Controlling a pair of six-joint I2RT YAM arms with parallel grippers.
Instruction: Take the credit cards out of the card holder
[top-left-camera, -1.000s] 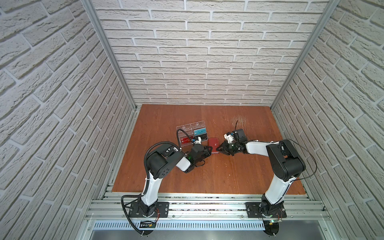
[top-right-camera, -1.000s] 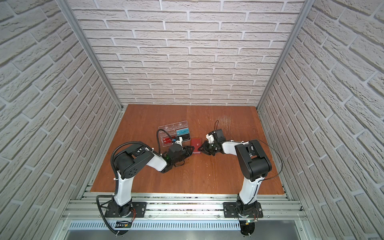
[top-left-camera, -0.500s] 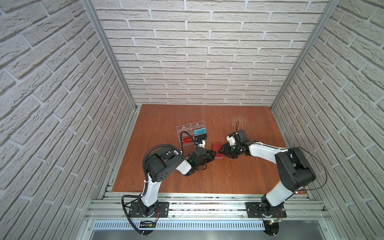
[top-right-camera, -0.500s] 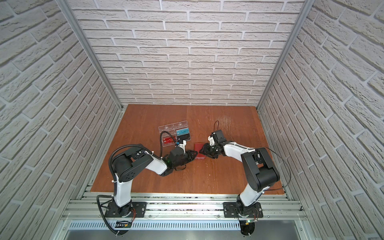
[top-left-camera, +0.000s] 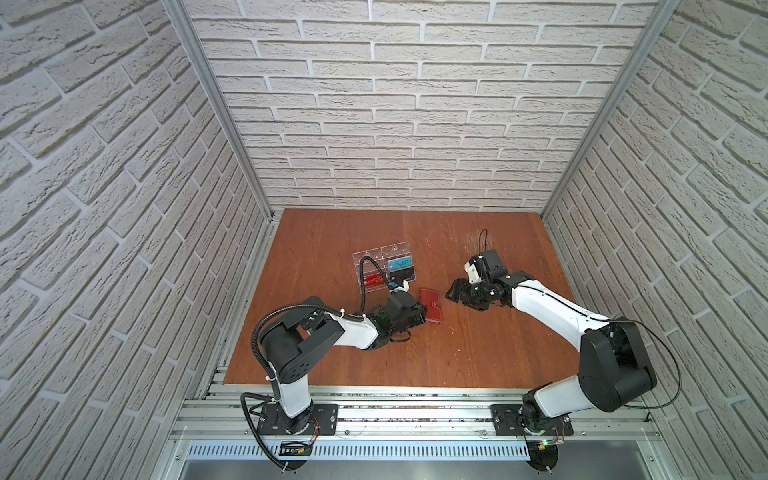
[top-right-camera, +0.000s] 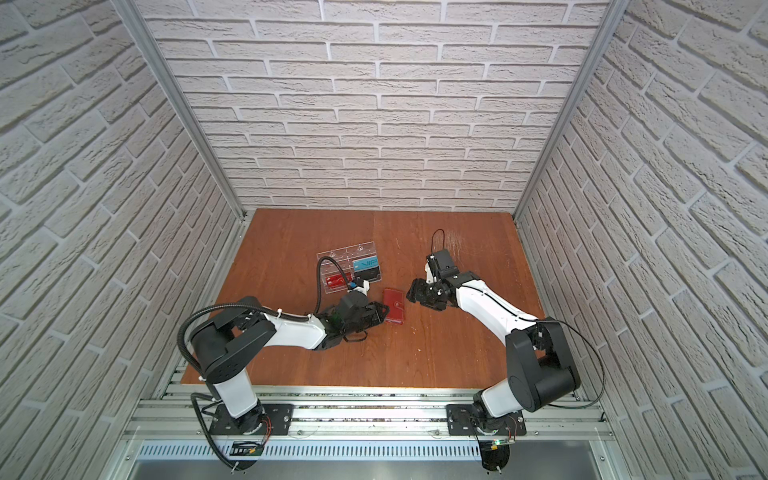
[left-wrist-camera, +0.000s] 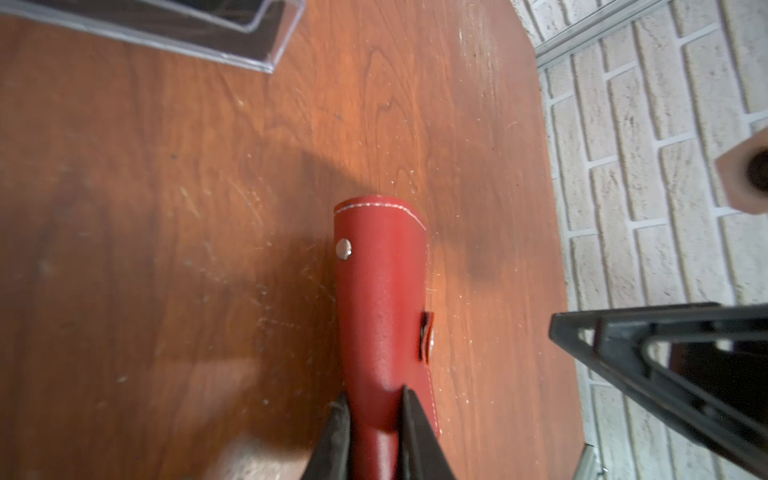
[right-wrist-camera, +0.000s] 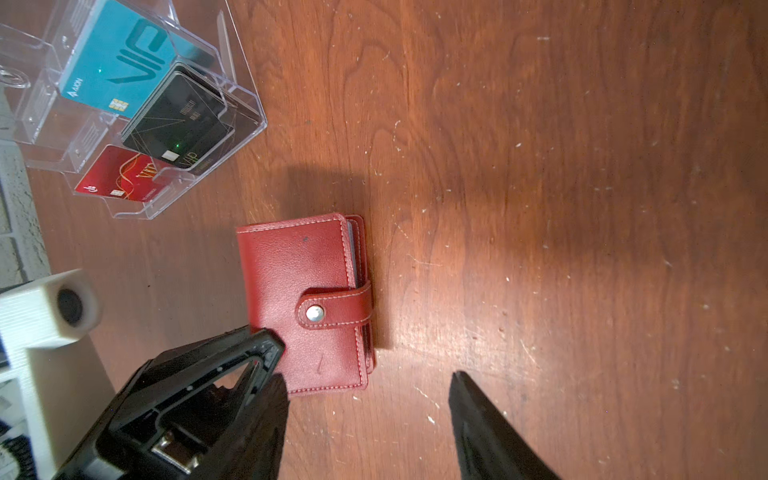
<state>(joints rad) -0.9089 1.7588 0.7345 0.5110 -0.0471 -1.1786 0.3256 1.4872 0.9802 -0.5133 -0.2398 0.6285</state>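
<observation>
The red card holder (top-left-camera: 431, 305) (top-right-camera: 393, 306) is held tilted off the table, shut, with its snap tab (right-wrist-camera: 332, 309) fastened. My left gripper (top-left-camera: 422, 314) (left-wrist-camera: 374, 401) is shut on its spine end, and one of its black fingers (right-wrist-camera: 249, 349) shows in the right wrist view. My right gripper (top-left-camera: 451, 293) (right-wrist-camera: 370, 376) stands open just right of the holder, touching nothing. Any credit cards inside the holder are hidden by its cover. A teal VIP card (right-wrist-camera: 112, 62) (top-left-camera: 400, 264) stands in the clear rack.
The clear acrylic rack (top-left-camera: 384, 270) (right-wrist-camera: 245, 104) stands just behind the left gripper, also holding a black card (right-wrist-camera: 178, 120) and a red card (right-wrist-camera: 120, 178). Brick walls close the table on three sides. Bare wood (top-left-camera: 415, 365) lies toward the front.
My right gripper has opened and drawn back a little to the right of the card holder. The left gripper has kept its grip, and the holder has shifted slightly toward the front.
</observation>
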